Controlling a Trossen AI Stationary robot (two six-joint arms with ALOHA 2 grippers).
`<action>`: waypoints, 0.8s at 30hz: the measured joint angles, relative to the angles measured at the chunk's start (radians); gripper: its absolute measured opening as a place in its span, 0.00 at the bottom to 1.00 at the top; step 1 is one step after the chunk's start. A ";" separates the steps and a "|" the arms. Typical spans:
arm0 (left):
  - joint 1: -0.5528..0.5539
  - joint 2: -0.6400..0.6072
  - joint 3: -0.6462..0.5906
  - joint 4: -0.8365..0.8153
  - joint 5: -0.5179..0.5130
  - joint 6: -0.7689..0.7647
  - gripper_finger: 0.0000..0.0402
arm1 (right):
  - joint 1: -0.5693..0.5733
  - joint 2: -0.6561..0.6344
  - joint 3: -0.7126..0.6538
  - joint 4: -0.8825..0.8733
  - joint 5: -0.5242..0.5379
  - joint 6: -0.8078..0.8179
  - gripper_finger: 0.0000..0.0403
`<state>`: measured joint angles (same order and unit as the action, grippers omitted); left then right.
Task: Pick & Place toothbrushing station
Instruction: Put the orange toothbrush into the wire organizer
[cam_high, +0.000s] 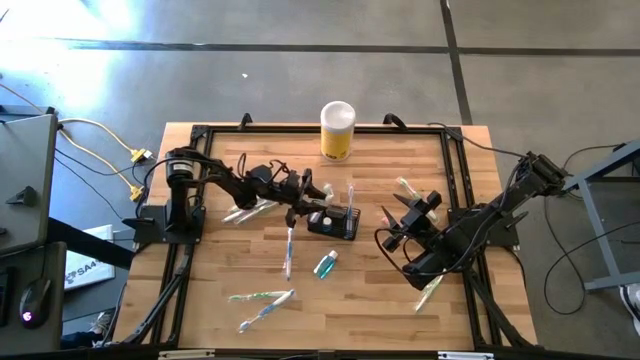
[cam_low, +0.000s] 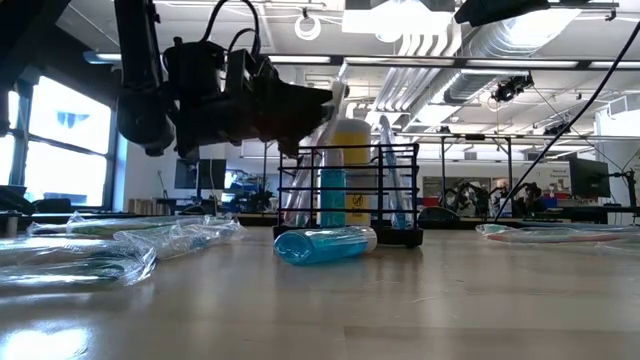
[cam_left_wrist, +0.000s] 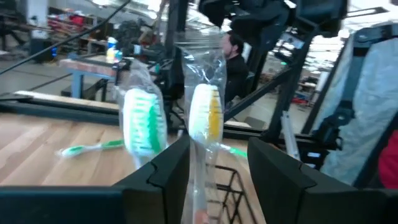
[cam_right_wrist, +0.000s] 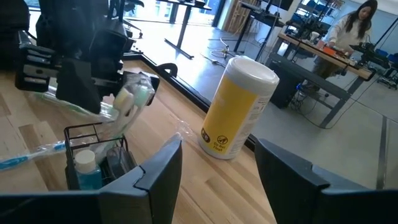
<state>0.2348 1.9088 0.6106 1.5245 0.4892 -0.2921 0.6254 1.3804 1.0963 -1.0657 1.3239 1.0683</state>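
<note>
The toothbrushing station, a black wire caddy (cam_high: 338, 226), stands mid-table; it also shows in the low view (cam_low: 400, 190) and the right wrist view (cam_right_wrist: 78, 132). It holds a small blue bottle (cam_right_wrist: 87, 168) and wrapped toothbrushes that lean up out of it. My left gripper (cam_high: 310, 206) hovers over the caddy's left end. It is open, with a wrapped yellow-bristled toothbrush (cam_left_wrist: 205, 118) upright between its fingers and a green-bristled one (cam_left_wrist: 143, 124) beside them. My right gripper (cam_high: 397, 224) is open and empty to the right of the caddy. My left gripper has its fingers on either side of the yellow-bristled toothbrush's wrapped handle (cam_left_wrist: 200, 177), which runs close along one finger (cam_left_wrist: 168, 174). I cannot tell whether it touches. The toothbrush stands upright, its lower end down in the caddy.
A yellow cylinder with a white lid (cam_high: 338, 130) stands at the far edge. A blue bottle (cam_high: 325, 264) lies just in front of the caddy. Wrapped toothbrushes lie loose on the table, such as one at the front left (cam_high: 262, 297) and one under the right arm (cam_high: 430, 290).
</note>
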 joint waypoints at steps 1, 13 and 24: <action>0.000 -0.003 0.000 0.000 0.002 0.005 0.39 | 0.000 0.000 0.000 0.000 0.000 0.000 0.49; 0.001 -0.010 0.000 0.002 0.003 0.033 0.39 | 0.000 0.000 0.000 -0.002 -0.021 0.000 0.49; 0.002 -0.010 0.000 0.029 -0.006 0.063 0.39 | 0.000 0.000 0.000 -0.003 -0.022 0.000 0.49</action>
<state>0.2363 1.8984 0.6106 1.5540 0.4834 -0.2295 0.6254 1.3804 1.0962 -1.0687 1.3022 1.0679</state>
